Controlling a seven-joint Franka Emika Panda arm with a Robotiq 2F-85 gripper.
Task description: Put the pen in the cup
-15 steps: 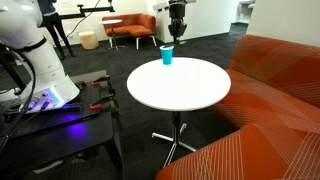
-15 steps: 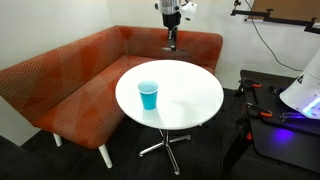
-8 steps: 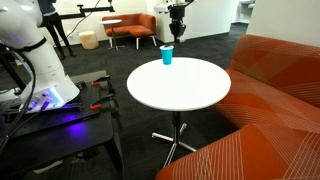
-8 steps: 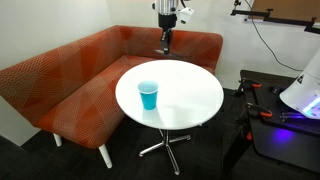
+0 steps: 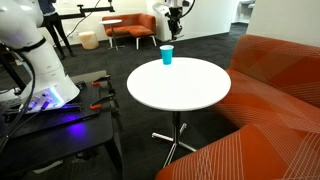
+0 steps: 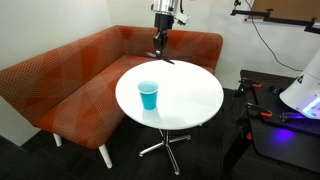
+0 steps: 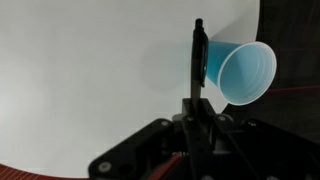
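Thin dark pen (image 7: 199,60), tapered blue cup (image 7: 246,75)

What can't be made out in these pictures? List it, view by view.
- Wrist view: the pen crosses the cup, hiding a strip of its wall; the gripper is dark and merges with the pen, so the contact is unclear; picture edges cut off the table.
- In both exterior views: the pen is too small and dark to tell from the gripper; the top edge cuts off everything above it.
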